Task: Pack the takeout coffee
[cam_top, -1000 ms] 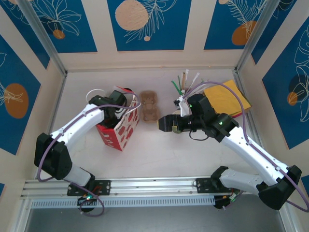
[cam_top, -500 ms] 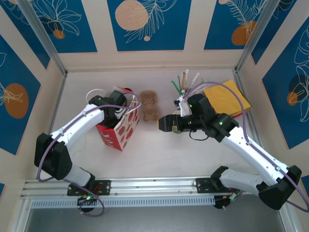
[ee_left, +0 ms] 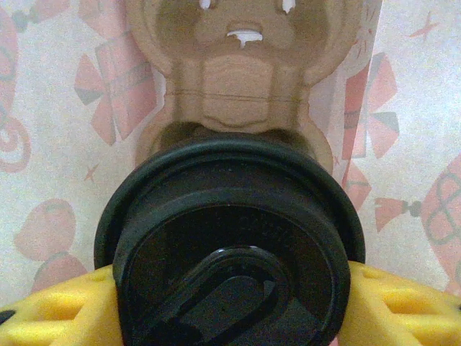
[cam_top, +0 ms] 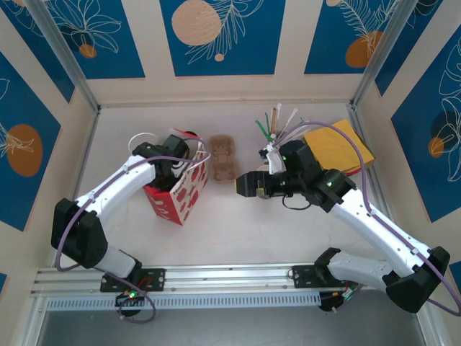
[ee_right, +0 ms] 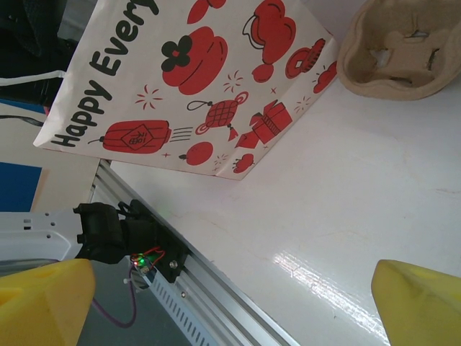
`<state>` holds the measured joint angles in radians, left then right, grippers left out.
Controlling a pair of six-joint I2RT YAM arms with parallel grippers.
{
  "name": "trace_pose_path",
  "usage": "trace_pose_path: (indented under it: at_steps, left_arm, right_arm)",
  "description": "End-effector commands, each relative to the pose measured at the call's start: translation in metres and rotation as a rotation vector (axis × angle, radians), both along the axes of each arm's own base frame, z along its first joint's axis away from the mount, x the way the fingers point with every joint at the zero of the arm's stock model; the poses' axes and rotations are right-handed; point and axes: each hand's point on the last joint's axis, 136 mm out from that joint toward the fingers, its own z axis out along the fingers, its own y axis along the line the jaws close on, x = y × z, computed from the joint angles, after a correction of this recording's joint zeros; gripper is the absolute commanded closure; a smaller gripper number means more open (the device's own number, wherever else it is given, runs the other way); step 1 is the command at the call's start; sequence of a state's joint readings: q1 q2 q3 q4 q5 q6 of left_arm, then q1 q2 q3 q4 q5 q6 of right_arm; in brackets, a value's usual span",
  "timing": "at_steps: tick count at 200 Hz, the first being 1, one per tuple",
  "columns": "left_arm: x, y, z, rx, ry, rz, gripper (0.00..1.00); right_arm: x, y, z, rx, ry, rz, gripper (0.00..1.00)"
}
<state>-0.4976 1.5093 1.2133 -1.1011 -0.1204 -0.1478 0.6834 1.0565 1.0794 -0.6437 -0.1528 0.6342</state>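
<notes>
One cup to pack, and it is nearly home. My left gripper point(ee_left: 227, 311) is clamped on the takeout coffee point(ee_left: 229, 216), yellow fingers point(ee_left: 50, 311) either side of its black lid, down inside the red-printed paper bag point(cam_top: 176, 200). A pulp carrier point(ee_left: 238, 79) lies just beyond, I think on the bag's floor. Next I should lower the cup, seat it upright, then let go. My right gripper point(ee_right: 232, 299) hangs wide apart, empty.
</notes>
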Motion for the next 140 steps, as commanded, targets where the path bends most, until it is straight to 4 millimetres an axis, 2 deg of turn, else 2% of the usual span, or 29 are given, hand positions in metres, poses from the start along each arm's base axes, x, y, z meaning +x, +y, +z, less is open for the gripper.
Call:
trace_pose_path:
  at_steps: [1, 140]
  left_arm:
    - [0.0011, 0.0112, -0.0538, 0.066, 0.084, 0.030, 0.43]
    - [0.0002, 0.0119, -0.0587, 0.072, 0.093, 0.036, 0.43]
  right_arm:
    - [-0.0040, 0.0022, 0.0066, 0.012, -0.004, 0.011, 0.01]
    - [-0.0098, 0.0014, 0.0056, -0.006, -0.005, 0.021, 0.01]
